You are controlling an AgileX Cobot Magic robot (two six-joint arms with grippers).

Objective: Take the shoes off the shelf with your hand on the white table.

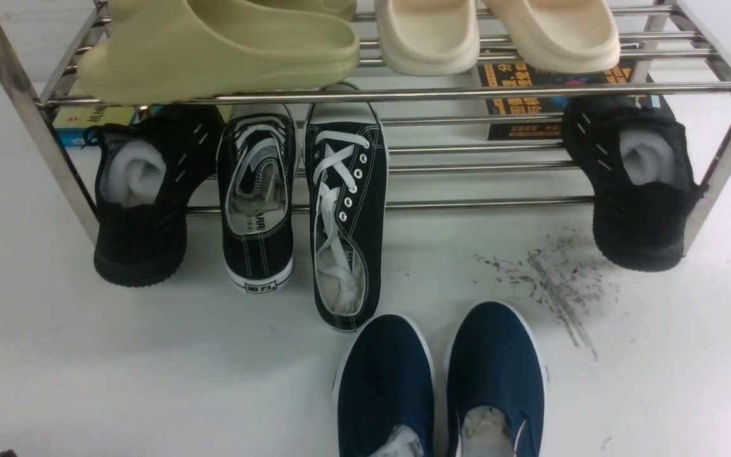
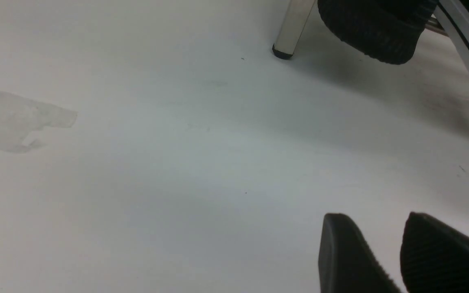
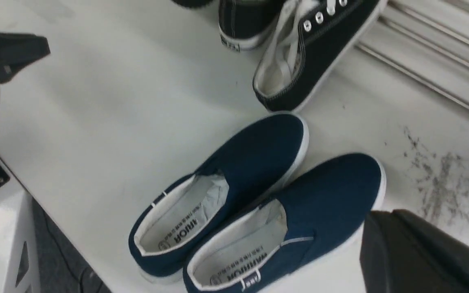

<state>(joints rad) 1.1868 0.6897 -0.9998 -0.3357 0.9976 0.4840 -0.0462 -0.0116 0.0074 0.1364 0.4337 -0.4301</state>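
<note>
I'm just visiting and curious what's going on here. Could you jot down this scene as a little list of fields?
navy shoes: side by side on the white table, off the shelf, toes toward it
shelf: chrome rack with two tiers
top tier: pale slides
lower tier: black lace-up sneakers, black knit sneakers
table marks: grey scuffs
left gripper: fingers slightly apart, holding nothing
right gripper: shut, empty, beside the navy pair

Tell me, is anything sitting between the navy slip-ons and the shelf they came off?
The navy slip-ons lie side by side on the white table, clear of the shelf. Only the heel of one black lace-up sneaker reaches toward the left slip-on's toe; otherwise nothing visible lies between.
</note>
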